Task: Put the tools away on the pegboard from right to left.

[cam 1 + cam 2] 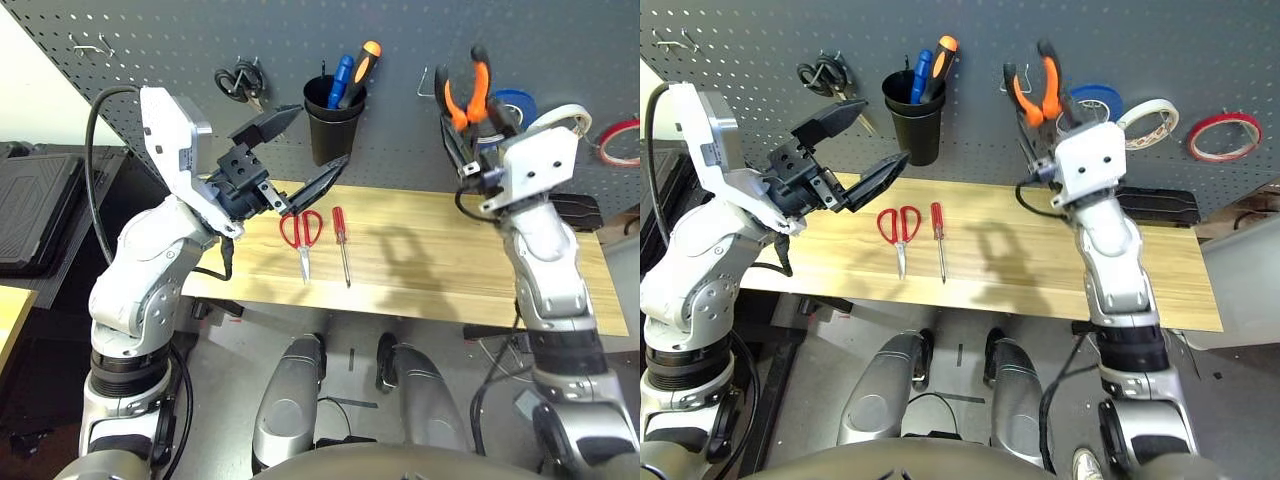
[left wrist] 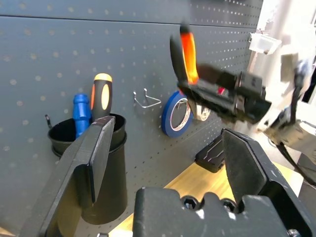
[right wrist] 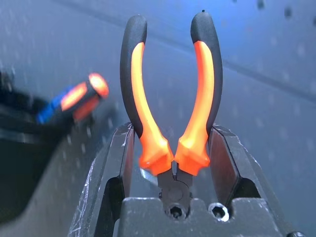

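Right gripper [image 3: 174, 129] is pinching the pliers [image 3: 203, 94] in front of the pegboard [image 1: 300, 30], handles pointing up.
The pliers are probably feeling dense and stiff, weighing most at the steel head, their rubbery handles offering good grip but perhaps swinging apart; the fingers are closing round the lower orange parts, a sensible hold, leaving the handles free for the bare hook [image 2: 148, 105]. The left gripper [image 1: 323, 133] is spreading wide, holding nothing. The red scissors [image 1: 305, 262] and screwdriver [image 1: 340, 225] are lying side by side on the pale wooden table [image 1: 440, 270], while the red tape ring [image 1: 1220, 157] is hanging on the board. Grey floor [image 1: 450, 350] is showing below.
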You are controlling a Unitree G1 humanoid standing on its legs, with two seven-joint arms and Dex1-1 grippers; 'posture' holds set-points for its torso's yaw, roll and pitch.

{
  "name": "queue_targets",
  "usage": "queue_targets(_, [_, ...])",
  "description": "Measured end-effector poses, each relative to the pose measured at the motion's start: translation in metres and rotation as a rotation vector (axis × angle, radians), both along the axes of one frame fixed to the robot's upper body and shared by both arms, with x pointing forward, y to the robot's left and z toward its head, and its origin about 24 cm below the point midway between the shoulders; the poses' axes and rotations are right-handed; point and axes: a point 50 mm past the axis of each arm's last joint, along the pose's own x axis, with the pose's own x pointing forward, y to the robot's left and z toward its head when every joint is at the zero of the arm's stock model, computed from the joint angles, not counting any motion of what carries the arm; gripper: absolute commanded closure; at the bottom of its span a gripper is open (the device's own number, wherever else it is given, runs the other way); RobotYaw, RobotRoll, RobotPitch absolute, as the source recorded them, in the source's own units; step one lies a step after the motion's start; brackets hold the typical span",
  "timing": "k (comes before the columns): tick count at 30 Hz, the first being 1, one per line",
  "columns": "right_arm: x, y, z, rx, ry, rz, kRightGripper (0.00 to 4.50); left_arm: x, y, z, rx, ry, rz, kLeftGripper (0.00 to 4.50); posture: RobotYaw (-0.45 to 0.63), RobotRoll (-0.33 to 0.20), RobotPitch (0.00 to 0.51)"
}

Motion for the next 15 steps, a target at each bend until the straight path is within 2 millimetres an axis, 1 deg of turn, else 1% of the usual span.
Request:
queue_targets(3, [0.011, 0.013, 0.009, 0.035, -0.005, 0.024, 2.12, 0.001, -0.001, 0.001, 0.004, -0.007, -0.007, 0.0, 0.26, 0.0, 0.196])
queue_targets(5, [0.019, 0.022, 0.021, 0.063, -0.024, 0.043, 2.12, 0.001, -0.002, 0.003, 0.005, -0.017, -0.011, 0.0, 0.26, 0.0, 0.196])
queue_targets(9, [0.033, 0.034, 0.041, 0.088, -0.051, 0.065, 2.12, 0.001, -0.004, 0.002, 0.008, -0.018, -0.016, 0.0, 0.26, 0.0, 0.194])
queue_targets(12, [0.044, 0.037, 0.046, 0.101, -0.053, 0.067, 2.12, 0.001, -0.004, 0.002, 0.01, -0.02, -0.015, 0.0, 0.26, 0.0, 0.194])
queue_targets(15, [0.056, 0.037, 0.044, 0.116, -0.031, 0.05, 2.12, 0.001, -0.004, 0.002, 0.011, -0.021, -0.014, 0.0, 0.28, 0.0, 0.196])
